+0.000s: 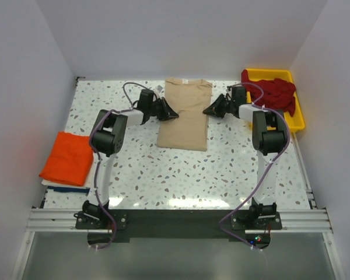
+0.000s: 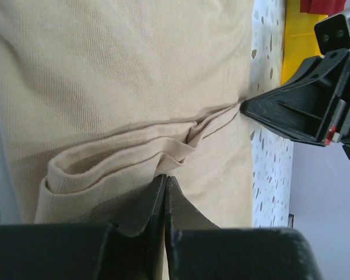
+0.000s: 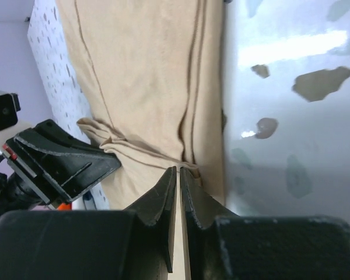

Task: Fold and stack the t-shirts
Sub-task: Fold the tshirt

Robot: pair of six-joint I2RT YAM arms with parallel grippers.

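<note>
From above, the beige t-shirt [image 1: 184, 125] lay at the far middle of the table [image 1: 221, 169], its long axis running near to far. The left gripper [image 1: 170, 114] and right gripper [image 1: 209, 109] flanked its side edges, with bare room nearward. The left wrist view showed jaws pinched on bunched cloth. The right wrist view showed jaws narrowly clamping the shirt's edge.

From above, we cannot count the dark red t-shirts [image 1: 273, 92] heaped in the yellow tray [image 1: 297, 121]. The orange t-shirt [image 1: 67, 156] covers a white and blue cloth [image 1: 70, 189], and only its near edge shows. The left hand [image 2: 165, 182] and right hand [image 3: 179, 172] hide the part of the beige t-shirt [image 2: 134, 70] pinched between their tips. Both wrist views crop that shirt.
</note>
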